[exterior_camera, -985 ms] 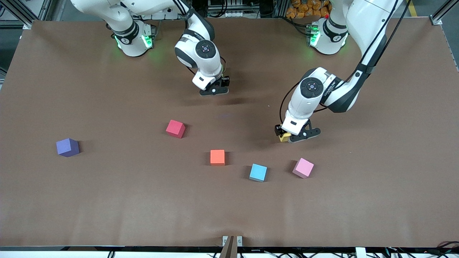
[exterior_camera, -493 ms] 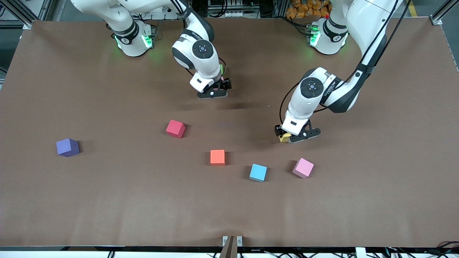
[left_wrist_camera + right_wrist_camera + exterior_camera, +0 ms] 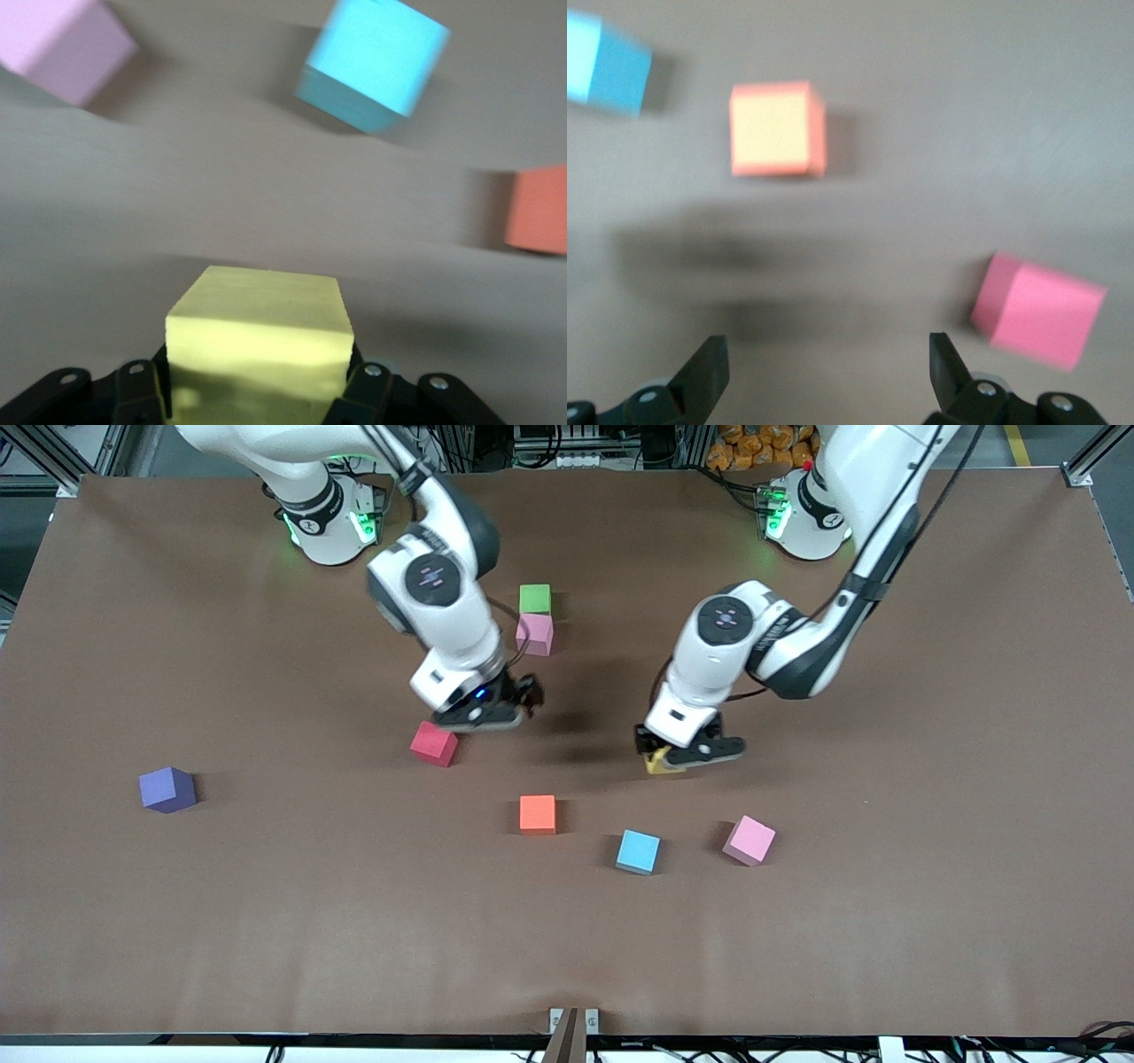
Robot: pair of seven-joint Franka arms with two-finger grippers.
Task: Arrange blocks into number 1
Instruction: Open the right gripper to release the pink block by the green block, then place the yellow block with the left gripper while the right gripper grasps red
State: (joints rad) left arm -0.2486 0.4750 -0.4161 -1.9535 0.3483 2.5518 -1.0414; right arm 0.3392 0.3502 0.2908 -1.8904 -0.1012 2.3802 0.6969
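A green block point(image 3: 534, 598) and a pink block point(image 3: 535, 634) stand touching in a line near the arms' bases. My right gripper point(image 3: 487, 713) hangs open and empty point(image 3: 828, 372) high over the table, beside the red block point(image 3: 434, 743) point(image 3: 1036, 310). The left gripper point(image 3: 682, 755) point(image 3: 257, 398) is shut on the yellow block point(image 3: 658, 761) point(image 3: 257, 341), low over bare table at mid-table. A second pink block point(image 3: 749, 840) point(image 3: 62, 44) lies nearer the camera.
An orange block point(image 3: 537, 814) point(image 3: 775, 128) and a blue block point(image 3: 639, 852) point(image 3: 372, 62) lie nearer the camera than the grippers. A purple block point(image 3: 167, 789) sits toward the right arm's end of the table.
The right gripper opened, left the green and pink pair uncovered, and swung toward the camera to the red block. The left gripper carried the yellow block a little toward the right arm's end.
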